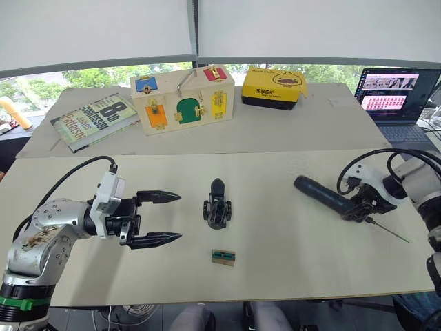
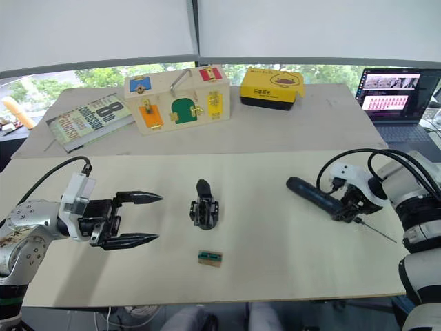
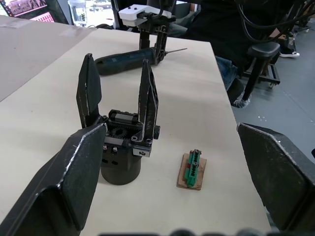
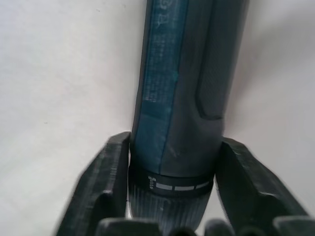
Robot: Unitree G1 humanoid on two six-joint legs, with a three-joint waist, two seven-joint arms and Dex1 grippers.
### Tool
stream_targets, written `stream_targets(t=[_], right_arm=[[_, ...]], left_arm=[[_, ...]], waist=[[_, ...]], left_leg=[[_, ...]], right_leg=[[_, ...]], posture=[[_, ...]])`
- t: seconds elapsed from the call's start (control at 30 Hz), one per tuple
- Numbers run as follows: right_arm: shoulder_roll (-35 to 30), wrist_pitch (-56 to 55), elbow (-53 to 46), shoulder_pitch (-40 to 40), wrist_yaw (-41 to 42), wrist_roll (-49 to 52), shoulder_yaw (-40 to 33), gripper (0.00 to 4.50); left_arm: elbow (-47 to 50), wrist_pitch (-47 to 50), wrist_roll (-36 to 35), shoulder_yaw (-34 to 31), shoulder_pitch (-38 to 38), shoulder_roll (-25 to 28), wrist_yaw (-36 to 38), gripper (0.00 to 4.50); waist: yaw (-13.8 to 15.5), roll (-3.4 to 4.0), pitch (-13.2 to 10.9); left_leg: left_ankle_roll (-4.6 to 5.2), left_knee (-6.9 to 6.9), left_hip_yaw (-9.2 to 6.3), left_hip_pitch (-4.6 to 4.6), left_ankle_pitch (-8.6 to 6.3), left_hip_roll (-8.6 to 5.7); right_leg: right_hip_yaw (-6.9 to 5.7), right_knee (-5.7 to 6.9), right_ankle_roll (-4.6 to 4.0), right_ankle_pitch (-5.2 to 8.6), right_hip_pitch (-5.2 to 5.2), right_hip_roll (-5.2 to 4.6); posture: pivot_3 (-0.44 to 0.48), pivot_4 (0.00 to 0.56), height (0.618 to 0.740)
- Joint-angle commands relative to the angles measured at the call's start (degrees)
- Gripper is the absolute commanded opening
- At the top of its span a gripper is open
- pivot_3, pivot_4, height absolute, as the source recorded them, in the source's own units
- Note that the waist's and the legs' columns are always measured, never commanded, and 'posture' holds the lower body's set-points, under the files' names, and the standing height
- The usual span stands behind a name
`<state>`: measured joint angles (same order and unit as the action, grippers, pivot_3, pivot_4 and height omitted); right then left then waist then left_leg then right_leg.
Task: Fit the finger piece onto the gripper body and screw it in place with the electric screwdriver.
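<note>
The gripper body [image 1: 218,209] stands near the middle of the pale table [image 1: 275,262]. In the left wrist view two black pointed fingers [image 3: 146,93] rise side by side from the gripper body [image 3: 122,157]; which of them is the finger piece I cannot tell. My left gripper [image 1: 157,218] is open a short way to its left, level with it and pointing at it. The electric screwdriver [image 1: 324,195] lies on the table at the right, its thin bit [image 1: 389,233] pointing toward the right edge. My right gripper [image 1: 358,207] is shut on the electric screwdriver [image 4: 177,98] near the collar.
A small green-and-tan block [image 1: 222,256] lies in front of the gripper body. On the far board stand a wooden lock box [image 1: 182,100], a yellow case [image 1: 273,87] and a book [image 1: 93,119]. A laptop [image 1: 396,93] sits at the far right.
</note>
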<state>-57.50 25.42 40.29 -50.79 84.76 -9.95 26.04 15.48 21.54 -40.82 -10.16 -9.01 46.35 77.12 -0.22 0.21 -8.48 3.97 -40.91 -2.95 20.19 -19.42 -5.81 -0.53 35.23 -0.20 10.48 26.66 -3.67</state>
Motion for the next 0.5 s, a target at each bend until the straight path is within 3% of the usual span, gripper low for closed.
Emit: stream_targets(t=[0.03,0.5], right_arm=[[-0.12,0.0,-1.13,-0.17,0.08,-2.12,-0.41,1.92],[0.13,2.75,-6.72,1.57,2.86,-6.93,0.78,1.92]], left_arm=[[0.76,-0.23,-0.89,-0.67,-0.81,0.39,0.46,4.5],[-0.85,-0.98,0.21,0.57,-2.46,-0.15,1.5,4.5]], waist=[[-0.01,0.0,0.0],[-0.01,0.0,0.0]], left_leg=[[0.0,-0.01,0.0,0.0,0.0,0.0],[0.0,-0.03,0.0,0.01,0.0,0.0]], right_leg=[[0.0,0.0,0.0,0.0,0.0,0.0],[-0.02,0.07,0.0,0.0,0.04,0.0]], posture=[[0.0,0.15,0.74],[0.0,0.15,0.74]])
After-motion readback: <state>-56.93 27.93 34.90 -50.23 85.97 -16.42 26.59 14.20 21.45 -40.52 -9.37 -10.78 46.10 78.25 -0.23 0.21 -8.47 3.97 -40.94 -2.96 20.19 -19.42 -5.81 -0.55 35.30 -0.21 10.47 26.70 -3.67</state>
